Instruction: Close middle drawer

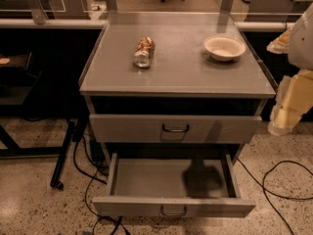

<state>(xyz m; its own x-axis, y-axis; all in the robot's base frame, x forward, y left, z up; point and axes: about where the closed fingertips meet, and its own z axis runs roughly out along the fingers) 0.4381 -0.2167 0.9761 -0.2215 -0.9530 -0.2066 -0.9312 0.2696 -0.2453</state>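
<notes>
The middle drawer [171,180] is a wide shallow grey tray pulled far out toward me, empty inside, with a small dark bar handle [173,211] at the centre of its flat front. Above it the taller-fronted grey drawer [175,128] stands only slightly out from the cabinet. The lowest drawer is hidden below the open tray. My gripper [283,114], pale yellow on a white arm, hangs at the right edge of the view. It is beside the cabinet's right side above the height of the cabinet top, well apart from the middle drawer's front.
On the grey cabinet top [176,77] lie a crumpled can [143,52] and a white bowl [224,47]. Black cables [274,180] run over the speckled floor on both sides. A black table leg [63,155] stands at the left.
</notes>
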